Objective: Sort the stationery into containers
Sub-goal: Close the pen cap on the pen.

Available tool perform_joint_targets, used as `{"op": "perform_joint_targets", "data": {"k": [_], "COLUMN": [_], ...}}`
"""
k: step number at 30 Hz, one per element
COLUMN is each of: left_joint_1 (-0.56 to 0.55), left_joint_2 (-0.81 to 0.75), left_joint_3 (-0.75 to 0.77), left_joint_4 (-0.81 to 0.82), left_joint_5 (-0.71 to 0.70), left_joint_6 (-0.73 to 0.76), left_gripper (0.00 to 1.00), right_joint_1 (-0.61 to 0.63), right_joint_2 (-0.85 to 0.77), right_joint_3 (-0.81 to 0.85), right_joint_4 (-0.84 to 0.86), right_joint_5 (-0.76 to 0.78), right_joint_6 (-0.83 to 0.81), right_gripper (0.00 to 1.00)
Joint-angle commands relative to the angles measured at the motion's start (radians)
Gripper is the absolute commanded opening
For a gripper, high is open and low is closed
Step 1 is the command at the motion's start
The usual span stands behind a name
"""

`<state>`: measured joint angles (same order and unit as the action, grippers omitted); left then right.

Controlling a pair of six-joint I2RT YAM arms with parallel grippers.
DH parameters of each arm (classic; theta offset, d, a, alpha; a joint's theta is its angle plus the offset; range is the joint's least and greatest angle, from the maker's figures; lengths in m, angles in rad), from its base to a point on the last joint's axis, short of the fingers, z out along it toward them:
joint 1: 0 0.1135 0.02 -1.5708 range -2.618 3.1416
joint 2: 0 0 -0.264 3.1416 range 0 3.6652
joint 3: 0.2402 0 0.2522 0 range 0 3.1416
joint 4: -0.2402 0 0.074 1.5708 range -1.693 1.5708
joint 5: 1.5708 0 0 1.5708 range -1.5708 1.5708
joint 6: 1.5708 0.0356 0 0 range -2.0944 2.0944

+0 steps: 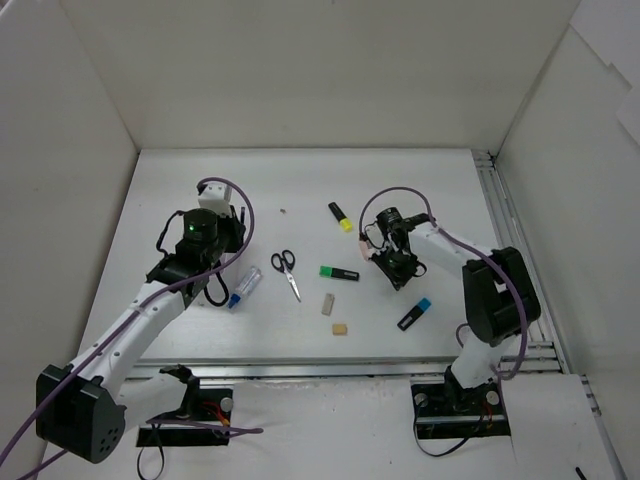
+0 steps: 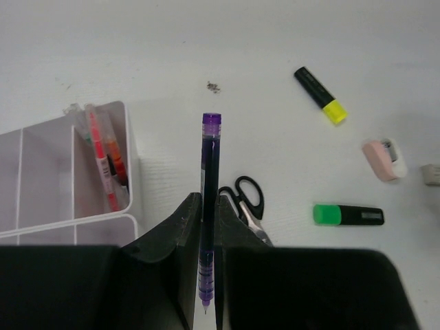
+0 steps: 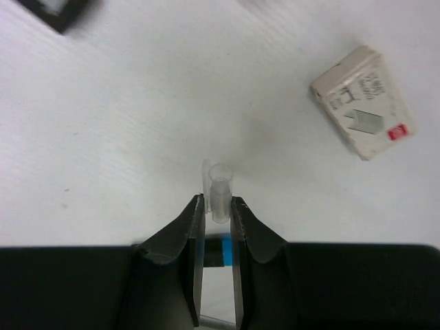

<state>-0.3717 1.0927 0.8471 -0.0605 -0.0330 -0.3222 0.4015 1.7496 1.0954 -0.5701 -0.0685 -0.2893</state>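
My left gripper [image 2: 210, 199] is shut on a purple pen [image 2: 211, 151] that points toward the bottom of the left wrist view, held above the table right of the white divided box [image 2: 132, 172]. One compartment of the box holds orange and red pens [image 2: 103, 161]. In the top view the left gripper [image 1: 225, 240] is at mid left. My right gripper [image 3: 218, 206] is shut on a small clear pen cap [image 3: 221, 189]; in the top view it [image 1: 398, 268] is at centre right. Scissors [image 1: 285, 270], a green highlighter [image 1: 340, 273], a yellow highlighter [image 1: 340, 216] and a blue highlighter [image 1: 414, 314] lie loose.
A beige eraser [image 1: 327, 304] and a smaller one [image 1: 341, 328] lie near the front. A clear item with a blue end [image 1: 244, 287] lies by the left arm. Pink correction tape [image 2: 383, 159] lies beyond the green highlighter [image 2: 347, 215]. A printed eraser [image 3: 362, 102] lies left of the right gripper.
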Motion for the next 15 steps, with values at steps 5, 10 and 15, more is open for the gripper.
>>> {"op": "perform_joint_targets", "data": {"k": [5,10,15], "left_joint_1": [0.016,0.016,0.016], "left_joint_2": [-0.076,-0.116,-0.155], "left_joint_3": [0.024,-0.005,-0.046], "left_joint_4": [0.238,0.405,0.545], "left_joint_5": [0.237,0.331,0.335], "left_joint_6": [-0.112,-0.23,-0.385], "left_gripper": [0.0,0.0,0.0], "right_joint_1": [0.13,0.224,0.316], "right_joint_2": [-0.376,-0.544,-0.604], "right_joint_3": [-0.101,-0.225,-0.331], "right_joint_4": [0.315,0.632,0.906], "right_joint_5": [-0.108,-0.19,-0.254], "right_joint_6": [0.024,0.079,0.183], "right_gripper": [0.0,0.0,0.0]}}
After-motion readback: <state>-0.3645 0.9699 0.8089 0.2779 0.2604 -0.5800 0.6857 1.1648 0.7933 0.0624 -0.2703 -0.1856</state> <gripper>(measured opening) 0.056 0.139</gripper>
